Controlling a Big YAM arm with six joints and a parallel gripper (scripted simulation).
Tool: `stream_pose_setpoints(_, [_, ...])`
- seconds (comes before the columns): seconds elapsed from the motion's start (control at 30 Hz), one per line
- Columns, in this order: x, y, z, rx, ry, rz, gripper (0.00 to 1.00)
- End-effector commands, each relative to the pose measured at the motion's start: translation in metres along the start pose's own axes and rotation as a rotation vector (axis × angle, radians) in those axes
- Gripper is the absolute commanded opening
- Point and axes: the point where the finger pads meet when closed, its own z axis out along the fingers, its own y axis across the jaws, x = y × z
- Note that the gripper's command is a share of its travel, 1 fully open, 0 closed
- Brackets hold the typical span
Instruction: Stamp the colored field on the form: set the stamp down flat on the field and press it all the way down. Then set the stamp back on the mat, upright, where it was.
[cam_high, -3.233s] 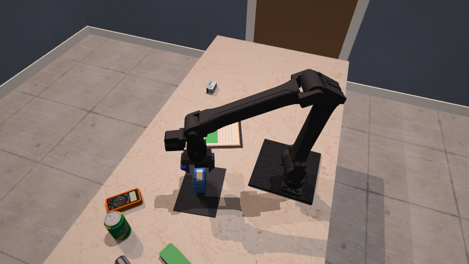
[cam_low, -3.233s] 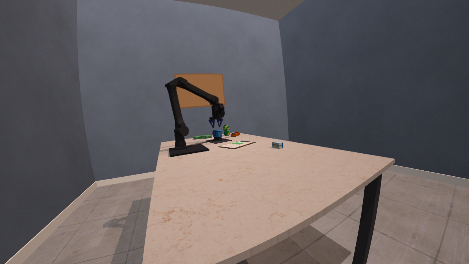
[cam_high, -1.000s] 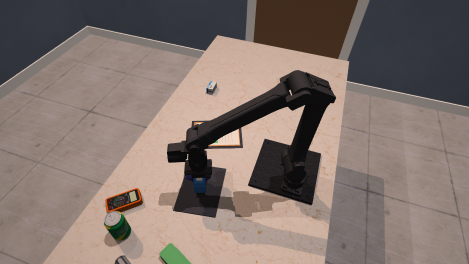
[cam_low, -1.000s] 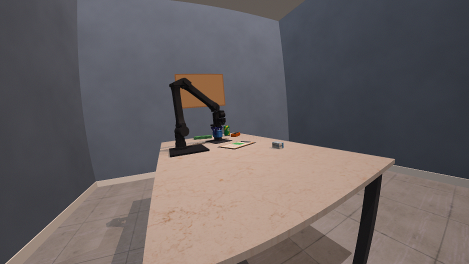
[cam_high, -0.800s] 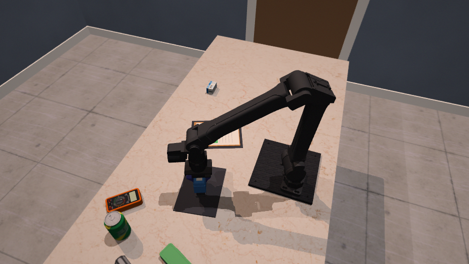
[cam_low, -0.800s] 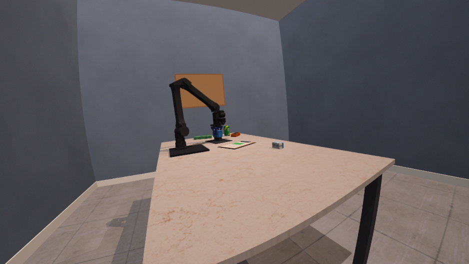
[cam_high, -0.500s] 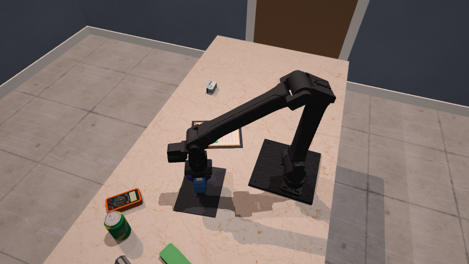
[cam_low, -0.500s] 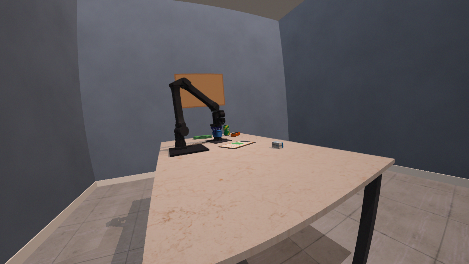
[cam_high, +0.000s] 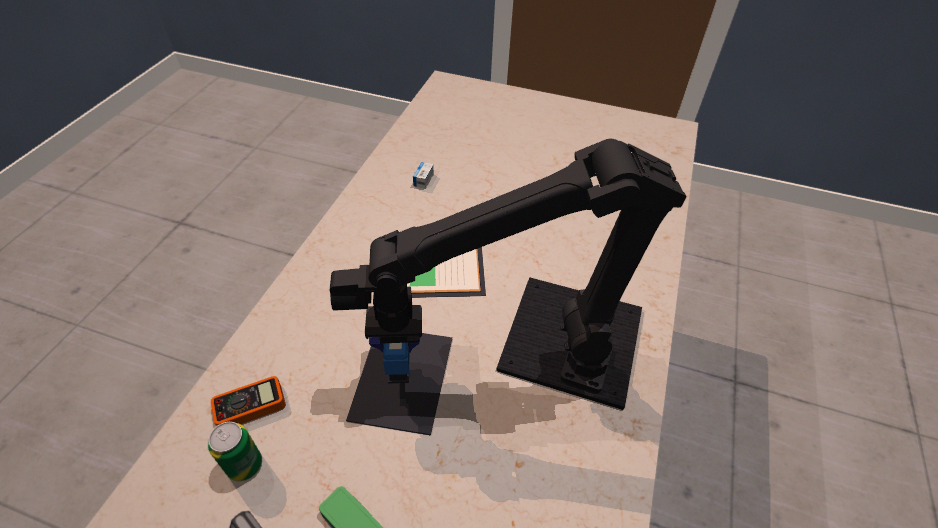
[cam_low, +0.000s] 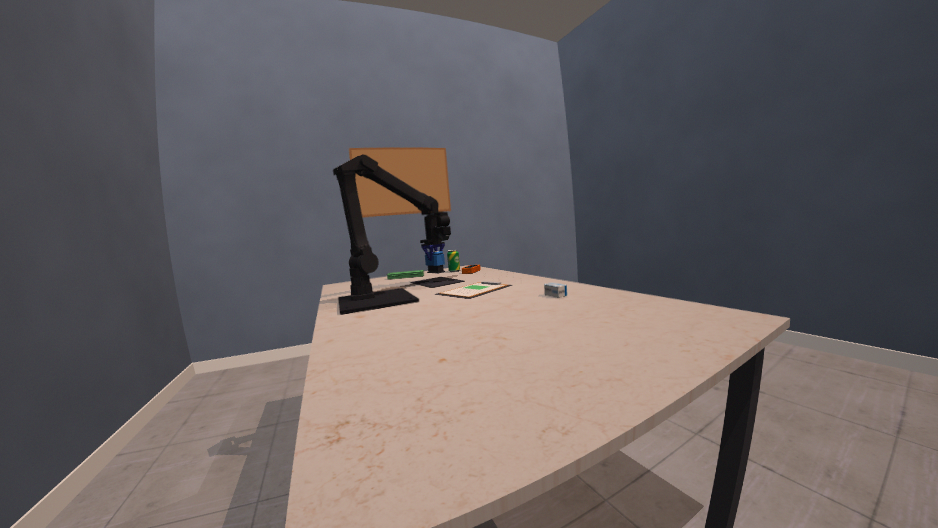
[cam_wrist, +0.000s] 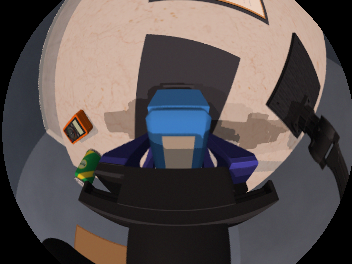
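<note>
My gripper (cam_high: 395, 345) (cam_low: 433, 249) (cam_wrist: 178, 132) is shut on the blue stamp (cam_high: 396, 362) (cam_low: 434, 259) (cam_wrist: 178, 122), its fingers on both sides of the body. The stamp is upright, and its black base hangs a little above the dark mat (cam_high: 374, 409) (cam_low: 438, 282) (cam_wrist: 165, 55). The form (cam_high: 462, 272) (cam_low: 459, 291) (cam_wrist: 243, 5) lies on a dark-edged board beyond the mat. Its green field (cam_high: 423, 278) (cam_low: 477, 287) is partly hidden by my arm in the top view and out of sight in the wrist view.
An orange multimeter (cam_high: 247, 400) (cam_low: 470, 269) (cam_wrist: 78, 126) and a green can (cam_high: 234, 452) (cam_low: 452, 261) (cam_wrist: 88, 166) stand beside the mat. A green case (cam_high: 351, 510) (cam_low: 405, 274) lies farther off. A small blue-white box (cam_high: 423, 175) (cam_low: 554, 290) lies beyond the form.
</note>
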Motion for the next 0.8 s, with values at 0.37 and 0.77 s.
stream_pose_setpoints(0.37, [-0.074,0.025,-0.013,-0.02,-0.008,0.004,0.27])
stream_pose_setpoints(0.77, [-0.286,-0.023,-0.014,-0.016,-0.019,0.012,0.27])
